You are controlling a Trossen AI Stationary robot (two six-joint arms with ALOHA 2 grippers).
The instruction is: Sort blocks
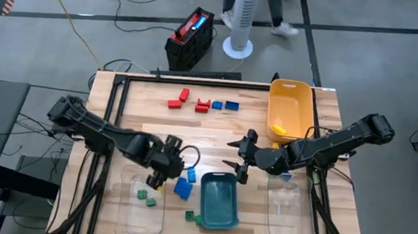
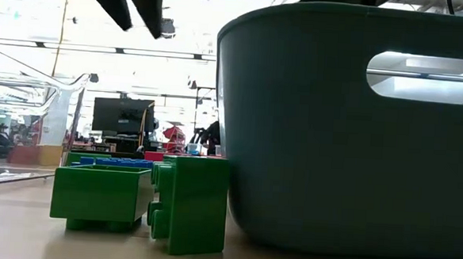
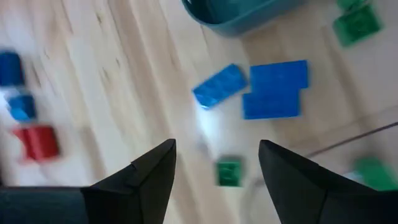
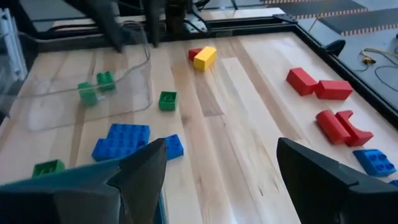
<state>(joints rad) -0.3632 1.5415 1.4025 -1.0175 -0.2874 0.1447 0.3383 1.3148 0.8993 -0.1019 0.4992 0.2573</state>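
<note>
Between my spread left fingers [image 3: 155, 180] sits a green block [image 3: 228, 172] beside the clear bin [image 1: 141, 220]. I'd drop straight, centre it, then close. Right gripper [image 1: 239, 158] waits, spread and empty, by the teal bin [image 1: 218, 219].

Red blocks [image 1: 183, 98], blue blocks [image 1: 185, 185], green blocks [image 1: 146, 196]; teal bin [image 1: 219, 204]; yellow bin [image 1: 289, 108].
</note>
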